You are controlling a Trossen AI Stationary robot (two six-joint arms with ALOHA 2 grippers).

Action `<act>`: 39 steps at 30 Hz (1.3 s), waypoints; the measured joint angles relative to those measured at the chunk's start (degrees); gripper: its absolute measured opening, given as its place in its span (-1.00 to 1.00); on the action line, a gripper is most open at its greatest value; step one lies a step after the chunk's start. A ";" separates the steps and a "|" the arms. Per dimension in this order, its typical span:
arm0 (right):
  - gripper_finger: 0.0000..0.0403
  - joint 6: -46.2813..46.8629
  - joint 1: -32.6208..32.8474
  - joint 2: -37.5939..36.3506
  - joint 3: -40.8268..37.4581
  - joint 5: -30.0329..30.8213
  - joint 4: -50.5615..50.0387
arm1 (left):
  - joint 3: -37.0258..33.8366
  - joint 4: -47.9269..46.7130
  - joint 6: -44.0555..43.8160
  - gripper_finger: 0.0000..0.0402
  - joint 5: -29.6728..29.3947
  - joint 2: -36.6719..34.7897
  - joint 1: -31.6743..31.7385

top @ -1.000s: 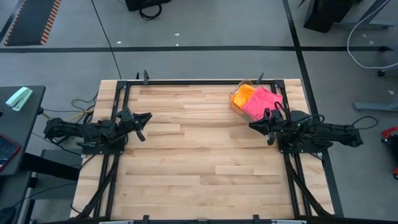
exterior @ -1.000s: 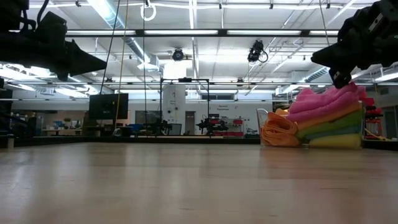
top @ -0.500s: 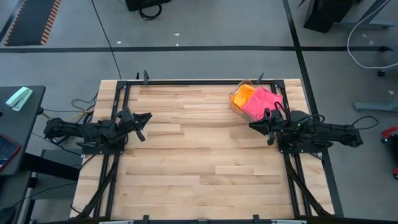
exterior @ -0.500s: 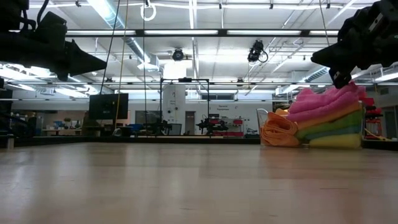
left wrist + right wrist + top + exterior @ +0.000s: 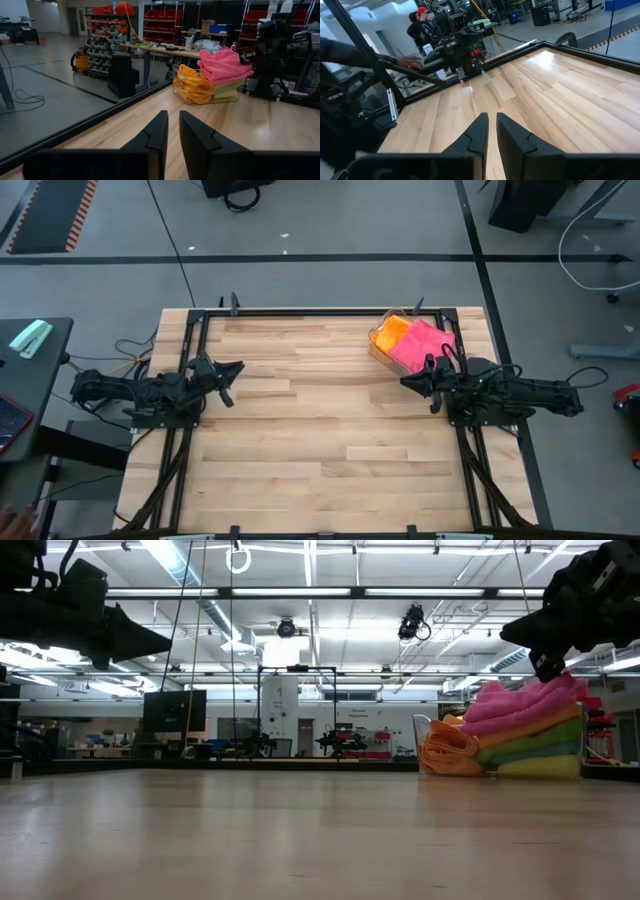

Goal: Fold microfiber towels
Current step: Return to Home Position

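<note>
No readable text, labels, brand marks or numbers in any view. Signs and monitors in the room behind the table are too small and blurred to make out. Nothing legible on the arms, the towels or the tabletop either.

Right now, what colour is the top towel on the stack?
Pink, clearest in the left wrist view.

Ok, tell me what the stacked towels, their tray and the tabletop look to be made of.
Towels: soft napped cloth, likely microfiber; matte, fuzzy, slumping folds.
Tray: seemingly clear plastic; the orange cloth shows through it.
Tabletop: pale wood planks with visible grain, smooth with a slight sheen.
</note>
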 joint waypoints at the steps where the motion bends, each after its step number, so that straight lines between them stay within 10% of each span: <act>1: -0.78 0.00 0.02 0.00 0.00 0.00 0.00 | 0.00 0.00 0.02 -0.74 0.00 0.00 0.00; 39: -0.78 0.00 0.00 0.00 -0.04 0.00 0.02 | -0.09 0.00 -0.01 -0.70 0.00 0.00 0.00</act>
